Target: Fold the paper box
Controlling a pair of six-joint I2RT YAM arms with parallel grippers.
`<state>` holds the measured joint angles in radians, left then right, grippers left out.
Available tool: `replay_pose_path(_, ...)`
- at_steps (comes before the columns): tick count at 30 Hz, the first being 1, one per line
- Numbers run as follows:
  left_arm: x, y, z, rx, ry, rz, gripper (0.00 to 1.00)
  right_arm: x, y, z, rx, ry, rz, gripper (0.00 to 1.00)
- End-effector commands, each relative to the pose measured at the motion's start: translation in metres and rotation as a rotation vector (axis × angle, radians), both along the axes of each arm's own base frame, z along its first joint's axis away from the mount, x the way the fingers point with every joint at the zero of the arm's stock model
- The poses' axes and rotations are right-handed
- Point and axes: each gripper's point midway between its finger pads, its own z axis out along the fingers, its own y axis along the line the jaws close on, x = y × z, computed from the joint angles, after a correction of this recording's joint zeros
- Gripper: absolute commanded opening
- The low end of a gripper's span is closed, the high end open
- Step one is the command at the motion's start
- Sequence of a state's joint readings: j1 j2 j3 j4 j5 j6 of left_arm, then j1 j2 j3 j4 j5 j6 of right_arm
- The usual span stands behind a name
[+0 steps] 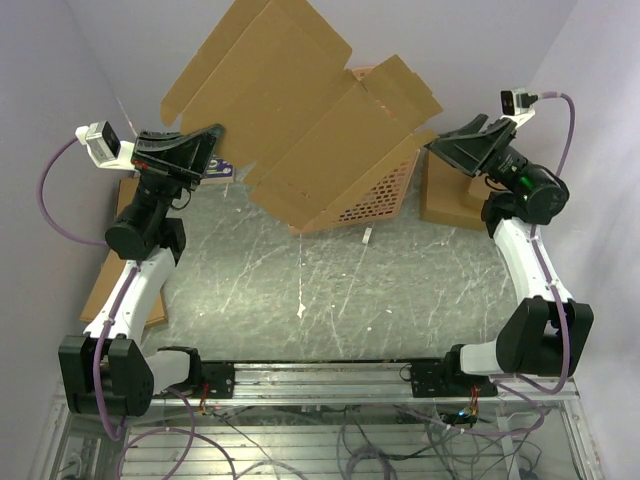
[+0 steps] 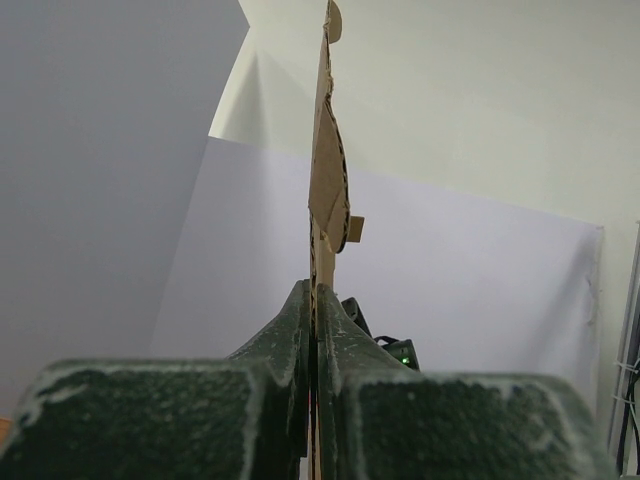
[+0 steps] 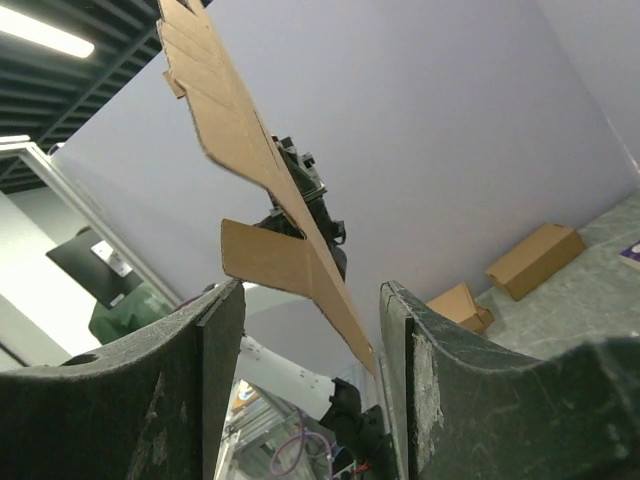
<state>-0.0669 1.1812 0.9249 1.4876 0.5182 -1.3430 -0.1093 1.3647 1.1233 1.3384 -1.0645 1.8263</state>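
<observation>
Left claw [image 2: 313,300] pinches box [image 1: 300,120]; right claw [image 1: 440,140] gapes around its edge. We risk the box swinging loose.

From above we see soft, even light, with a faint violet cast on the walls [image 1: 40,60]. The table [image 1: 330,300] shows pale scratches but no hard glare, and the box [image 1: 300,120] throws only a weak shadow beneath its lower edge. The rail [image 1: 320,375] glints a little. In the left wrist view the left fingers [image 2: 150,420] are close, dark and blurred, while the box edge is sharp; the wall left of it is shaded, the right side brighter. In the right wrist view a lamp [image 3: 40,30] glares at top left, and the right fingers [image 3: 150,400] look soft.
</observation>
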Motion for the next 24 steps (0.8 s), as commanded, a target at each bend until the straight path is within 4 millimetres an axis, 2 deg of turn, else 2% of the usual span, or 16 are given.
replay_pose_path(1,-0.055,0.008,0.025,-0.037,-0.267,0.002,0.07,-0.005,0.004,0.015,0.019,-0.055,0.030,0.55)
replay_pose_path(5,-0.055,0.008,0.023,-0.038,-0.261,0.002,0.07,-0.006,0.005,0.017,0.011,-0.066,0.024,0.55)
replay_pose_path(8,-0.057,0.008,0.025,-0.036,-0.270,0.005,0.07,-0.005,0.003,0.008,-0.016,-0.064,-0.009,0.54)
replay_pose_path(13,-0.057,0.007,0.025,-0.028,-0.273,0.002,0.07,-0.023,0.004,-0.014,-0.098,-0.140,-0.061,0.53)
replay_pose_path(16,-0.057,0.007,0.025,-0.031,-0.270,0.002,0.07,-0.019,0.003,-0.017,-0.114,-0.110,-0.088,0.51)
replay_pose_path(18,-0.057,0.007,0.024,-0.031,-0.269,0.000,0.07,-0.011,0.001,-0.012,-0.113,-0.097,-0.102,0.45)
replay_pose_path(21,-0.058,0.007,0.024,-0.029,-0.269,-0.003,0.07,0.003,-0.002,-0.006,-0.099,-0.074,-0.114,0.28)
replay_pose_path(24,-0.062,0.007,0.024,-0.027,-0.274,-0.004,0.07,0.011,-0.003,-0.004,-0.098,-0.062,-0.121,0.19)
